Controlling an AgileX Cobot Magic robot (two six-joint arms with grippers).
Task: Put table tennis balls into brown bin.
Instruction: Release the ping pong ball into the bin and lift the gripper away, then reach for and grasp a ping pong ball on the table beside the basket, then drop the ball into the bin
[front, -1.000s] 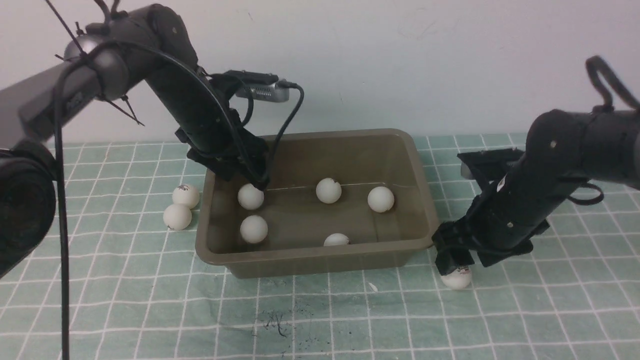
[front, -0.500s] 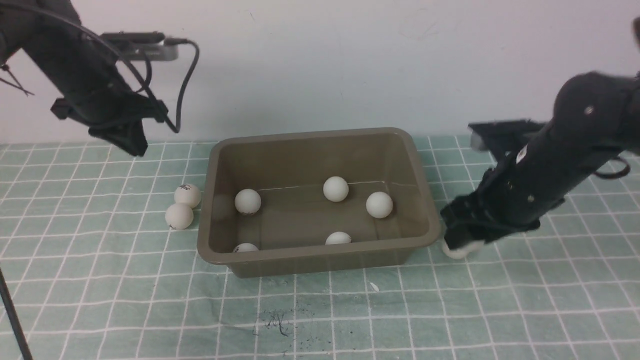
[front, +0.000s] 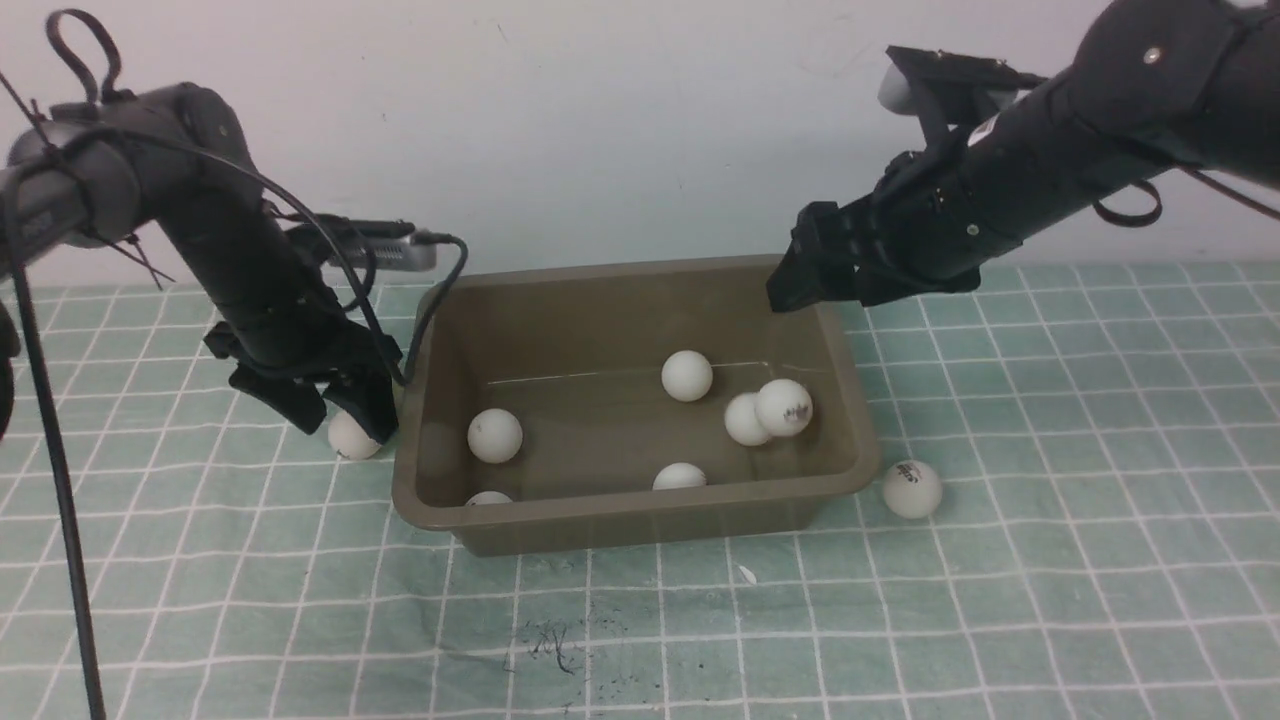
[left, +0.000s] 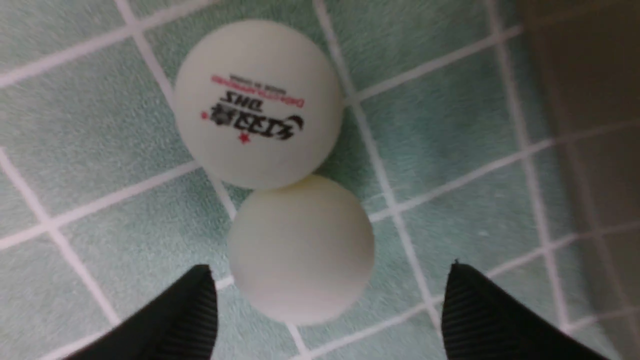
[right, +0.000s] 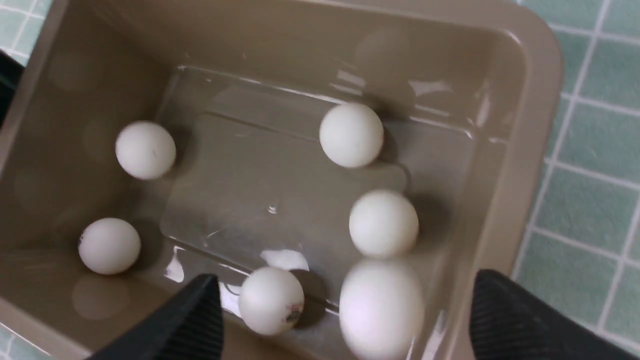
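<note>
6 balls (front: 687, 376) in bin (front: 640, 515), 3 out

Even, diffuse indoor light falls on the pale wall (front: 620, 120) and green tablecloth (front: 1050, 560). In the right wrist view, pale glare streaks the brown bin (right: 280, 175), beside soft shadows. Gripper fingertips (left: 175, 315) blur in both wrist views.

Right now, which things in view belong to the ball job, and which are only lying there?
For the job:
- brown bin
- six balls in the bin
- two balls beside the bin on the left
- one ball beside the bin on the right

Only there:
- checked cloth, under everything
- small white speck on the cloth
</note>
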